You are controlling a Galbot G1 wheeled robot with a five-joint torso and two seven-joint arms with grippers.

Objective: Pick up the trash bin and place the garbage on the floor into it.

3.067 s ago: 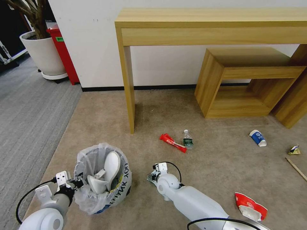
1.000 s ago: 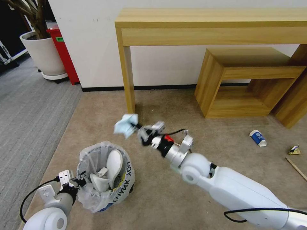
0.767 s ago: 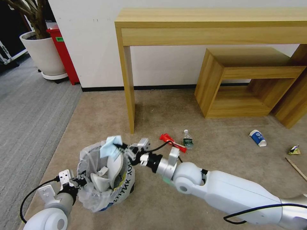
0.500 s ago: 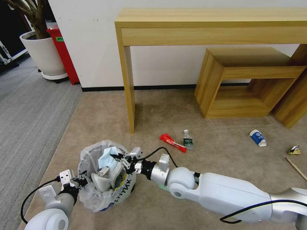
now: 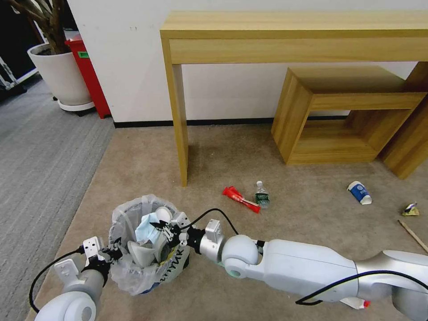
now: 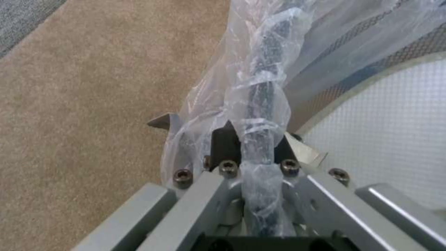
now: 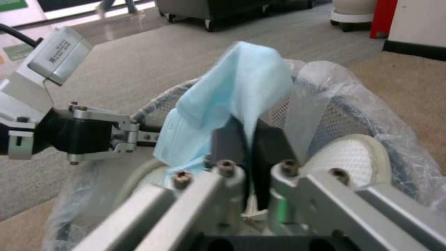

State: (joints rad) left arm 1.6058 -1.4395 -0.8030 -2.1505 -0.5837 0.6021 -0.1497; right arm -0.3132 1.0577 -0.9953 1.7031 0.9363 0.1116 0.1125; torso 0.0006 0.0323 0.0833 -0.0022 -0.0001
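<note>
The right gripper point(image 5: 166, 231) reaches over the mouth of the trash bin point(image 5: 147, 243), its fingers closed tight on a fold of the blue mask point(image 5: 147, 227); in the right wrist view the two dark pads point(image 7: 228, 141) pinch the mask point(image 7: 232, 94) between them with almost no gap, the cloth rising above them and draping down over the bin's mesh wall; the left gripper point(image 5: 110, 254) sits at the bin's 9 o'clock side, clamped on the rim and the plastic bag point(image 5: 129, 276); in the left wrist view its fingers point(image 6: 225, 143) are shut on the bag-wrapped black rim point(image 6: 260, 104), with a white slipper point(image 6: 385, 139) just beside it inside the bin; in the head view the bin stands on the beige carpet point(image 5: 214, 151) at about 7 o'clock of the scene, holding two white slippers point(image 5: 145, 247) under the mask; farther out on the carpet, at 2 o'clock from the bin, a red wrapper point(image 5: 240, 199) and a small bottle point(image 5: 262, 195) lie touching or nearly so; well apart toward 3 o'clock lie a blue-white paper cup point(image 5: 359, 192), a crumpled scrap point(image 5: 410, 209) and a wooden stick point(image 5: 412, 235); beyond them a wooden table point(image 5: 285, 31) and a low wooden shelf point(image 5: 347, 111) stand against the wall.
</note>
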